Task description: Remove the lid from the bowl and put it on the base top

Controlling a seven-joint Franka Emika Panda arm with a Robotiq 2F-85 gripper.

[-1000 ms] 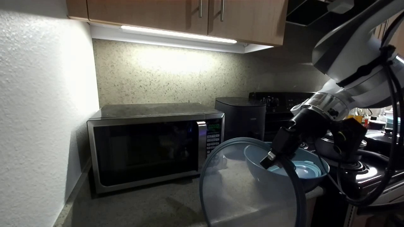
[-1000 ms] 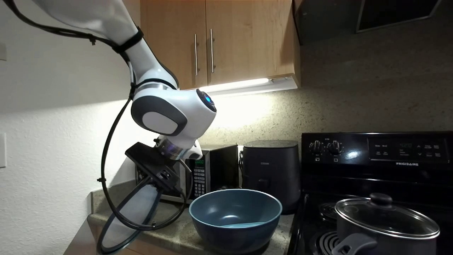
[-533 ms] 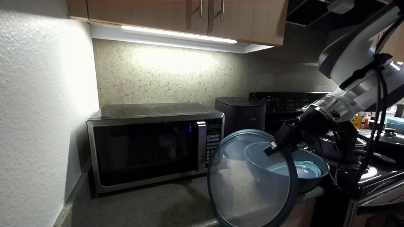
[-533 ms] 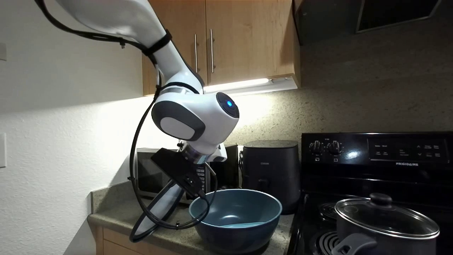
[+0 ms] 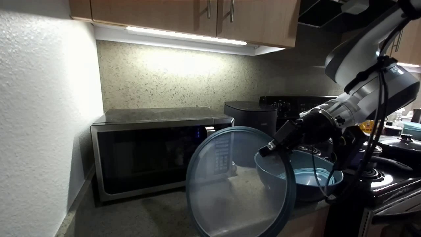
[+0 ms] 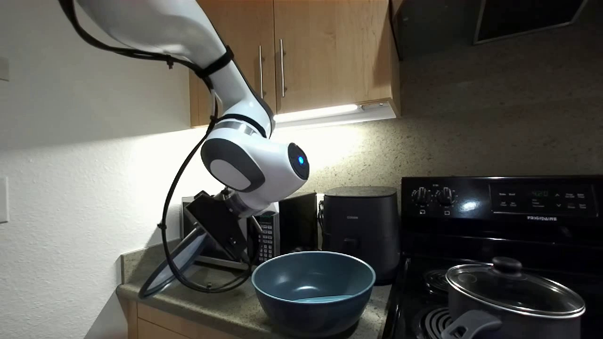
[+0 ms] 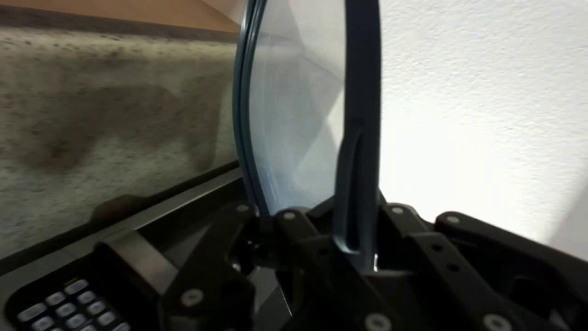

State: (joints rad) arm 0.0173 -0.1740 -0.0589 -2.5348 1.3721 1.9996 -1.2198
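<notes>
End effector [image 7: 357, 204] — lid [image 5: 238, 187] by edge — off bowl [image 6: 313, 318].

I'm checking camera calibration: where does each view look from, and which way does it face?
Wrist view: sits behind the claw, looking past it along the lid toward the countertop and wall; only the claw shows of the robot.
In an exterior view: stands apart from the arm, facing the bowl and stove; the arm shows at the picture's left.
In an exterior view: stands apart too, facing the microwave; arm and claw show at the picture's right.
Shared: both exterior views show bowl, lid, microwave and arm.
</notes>
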